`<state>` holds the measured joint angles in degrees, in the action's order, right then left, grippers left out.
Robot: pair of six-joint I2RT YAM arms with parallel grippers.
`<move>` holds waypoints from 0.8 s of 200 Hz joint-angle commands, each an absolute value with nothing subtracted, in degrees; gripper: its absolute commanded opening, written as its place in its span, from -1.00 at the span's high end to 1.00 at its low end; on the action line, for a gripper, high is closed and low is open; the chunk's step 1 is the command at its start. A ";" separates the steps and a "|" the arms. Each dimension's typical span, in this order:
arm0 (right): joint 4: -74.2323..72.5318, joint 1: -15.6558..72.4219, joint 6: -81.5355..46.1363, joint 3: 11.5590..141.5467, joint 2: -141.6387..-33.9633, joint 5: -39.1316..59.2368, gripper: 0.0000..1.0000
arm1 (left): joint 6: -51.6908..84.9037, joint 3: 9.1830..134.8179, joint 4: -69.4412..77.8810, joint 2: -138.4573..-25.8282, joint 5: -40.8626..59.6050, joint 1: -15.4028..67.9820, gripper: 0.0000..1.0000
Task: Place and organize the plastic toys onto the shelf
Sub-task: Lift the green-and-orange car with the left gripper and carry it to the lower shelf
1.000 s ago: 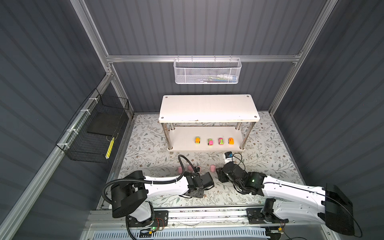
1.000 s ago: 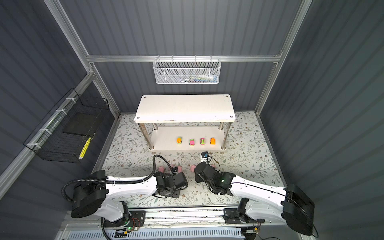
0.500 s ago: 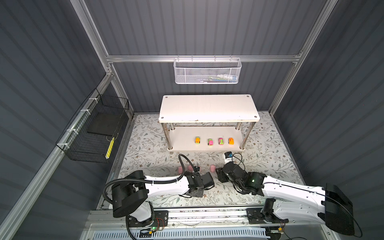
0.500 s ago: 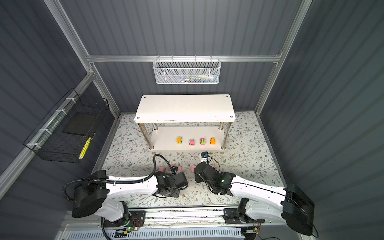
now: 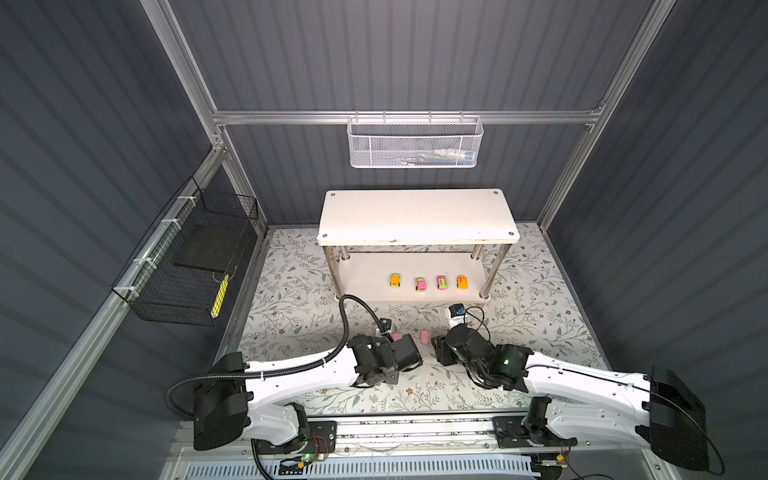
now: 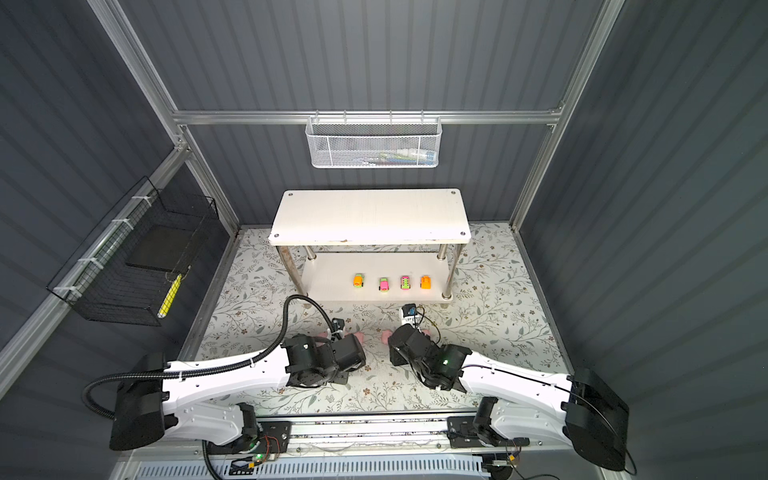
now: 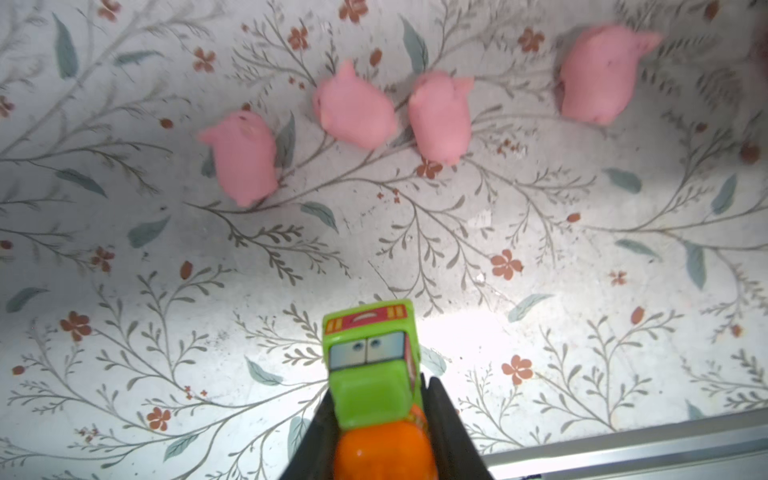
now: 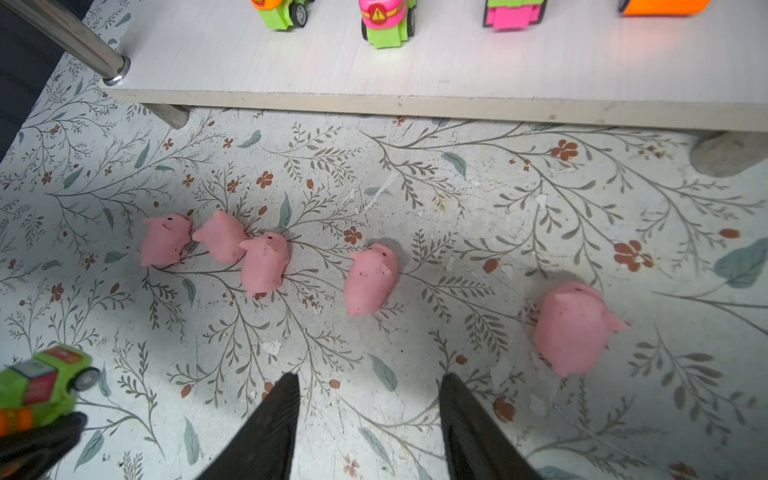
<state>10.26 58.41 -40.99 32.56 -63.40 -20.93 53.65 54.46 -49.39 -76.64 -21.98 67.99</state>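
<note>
While the green-and-orange plastic toy car (image 7: 368,353) is gripped by its rear end between the closed black jaws of the left gripper (image 7: 380,395), it is held clear above the floral-patterned mat (image 7: 540,249). The right gripper (image 8: 369,380) is seen with jaws apart and nothing between them, near the pigs. Five pale pink plastic pig figures (image 8: 370,278) are spread in a loose row on the mat, in front of the low two-tier white shelf (image 5: 415,216) with metal tube legs. Four small plastic cars (image 5: 421,284) are lined up on its lower board.
</note>
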 commanded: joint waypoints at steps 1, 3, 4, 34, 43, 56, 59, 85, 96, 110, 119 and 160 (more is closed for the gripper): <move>9.85 58.23 -41.06 32.11 -63.68 -21.03 -0.13 | 48.69 57.25 -54.20 -74.14 -25.82 64.34 0.52; 9.80 58.26 -41.05 32.13 -63.71 -21.01 -0.13 | 48.21 57.36 -54.21 -73.99 -25.90 63.85 0.52; 9.82 58.22 -41.05 32.15 -63.72 -21.01 -0.13 | 47.97 57.38 -54.18 -73.91 -25.96 63.66 0.52; 9.74 58.24 -40.78 32.27 -63.72 -21.08 -0.13 | 40.48 58.99 -51.31 -71.53 -28.24 57.11 0.52; 9.73 58.23 -40.59 32.47 -63.72 -21.05 -0.13 | 38.34 59.47 -49.57 -71.30 -28.37 55.26 0.52; 9.93 58.24 -40.35 32.89 -63.67 -20.87 -0.13 | 34.90 60.35 -46.67 -71.84 -27.17 52.34 0.51; 10.01 58.27 -40.30 32.87 -63.70 -20.88 -0.13 | 34.28 60.54 -46.10 -72.04 -27.06 51.75 0.51; 10.11 58.27 -40.08 33.05 -63.68 -20.99 -0.13 | 28.69 62.47 -41.16 -74.95 -25.57 46.99 0.50; 10.02 58.27 -40.01 33.14 -63.68 -20.98 -0.13 | 26.92 62.97 -38.39 -76.42 -24.22 44.82 0.50; 10.02 58.23 -40.08 33.42 -65.29 -20.94 -0.13 | 25.23 63.35 -34.90 -78.51 -21.44 42.09 0.50; 10.01 58.27 -40.08 33.58 -65.49 -20.83 -0.13 | 24.48 63.92 -33.39 -80.11 -19.86 40.74 0.51; 9.39 58.23 -40.30 33.28 -65.71 -20.74 -0.13 | 21.79 65.83 -29.33 -86.39 -18.60 38.47 0.51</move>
<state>9.85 58.41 -40.64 32.64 -65.54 -20.75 25.41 63.77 -33.26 -84.27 -20.84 39.27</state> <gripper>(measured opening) 0.565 0.299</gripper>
